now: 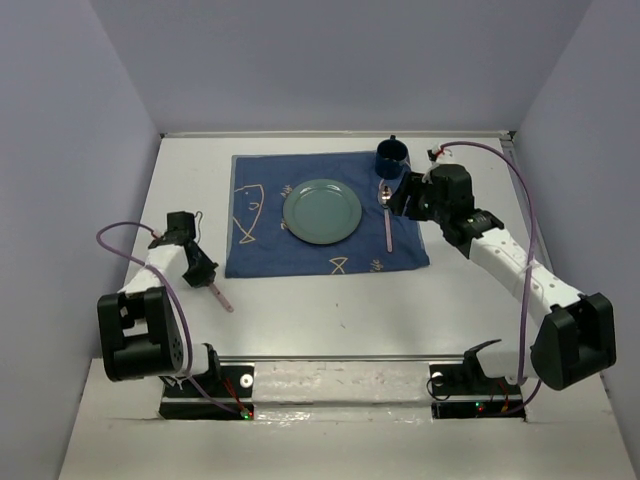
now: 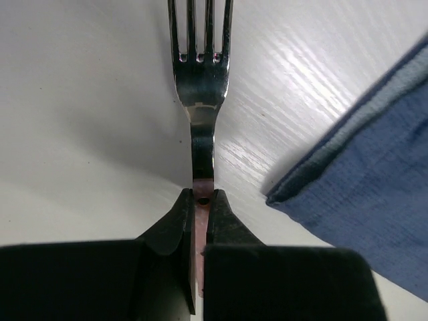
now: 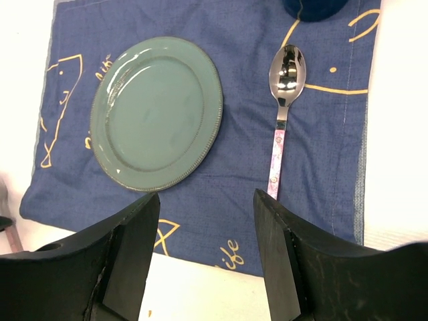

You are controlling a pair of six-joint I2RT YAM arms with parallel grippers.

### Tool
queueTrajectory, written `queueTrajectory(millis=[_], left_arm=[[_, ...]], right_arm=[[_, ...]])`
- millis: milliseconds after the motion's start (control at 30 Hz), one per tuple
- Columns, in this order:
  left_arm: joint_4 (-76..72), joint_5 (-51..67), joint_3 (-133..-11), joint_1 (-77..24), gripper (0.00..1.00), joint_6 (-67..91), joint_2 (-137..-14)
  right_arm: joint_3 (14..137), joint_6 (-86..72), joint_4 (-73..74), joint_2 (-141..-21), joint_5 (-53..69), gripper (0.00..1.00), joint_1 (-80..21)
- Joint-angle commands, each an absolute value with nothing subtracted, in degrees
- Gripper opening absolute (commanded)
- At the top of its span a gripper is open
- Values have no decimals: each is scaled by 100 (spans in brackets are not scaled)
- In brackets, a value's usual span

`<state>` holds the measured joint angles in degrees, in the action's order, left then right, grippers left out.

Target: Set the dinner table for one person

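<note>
White dinner table (image 1: 330,310); fork (image 2: 200,87) in left jaws near cloth (image 2: 374,200) edge; right jaws wide

Yellow script on the blue cloth (image 3: 241,134) seems to read "life"; nothing else is legible.

dinner table (image 1: 330,320): flat white matte top, faint wood grain in the left wrist view. Two things directly on it:
- dark blue cloth (image 1: 262,245) with pale fish outlines, spread flat across the far middle, long edge left-right.
- fork (image 2: 200,87), metal tines and pink handle, on bare white just off the cloth's near-left corner, not touching it. Can't tell whether it lies fully on the surface.
</note>
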<state>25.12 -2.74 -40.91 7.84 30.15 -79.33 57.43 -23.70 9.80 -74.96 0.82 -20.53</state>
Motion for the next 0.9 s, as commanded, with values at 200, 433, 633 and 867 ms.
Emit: queueTrajectory(millis=[200,433,633,867], left_arm=[[2559,-1677,-5862,-1190,0,1768,-6882],[2233,-1248,-6722,-1968,0,1556,-8067],[1986,-1090,-7330,-2101,0,1319,-9280],[1626,-1097,-7515,-2092,0,1257,-10063]], right_arm=[[5652,-2452,563,-7682,-246,63,-2030],[5327,-2549,185,-7638,-474,59,-2030],[5142,-2672,-167,-7839,-422,56,-2030],[5072,-2681,-228,-7866,-448,56,-2030]])
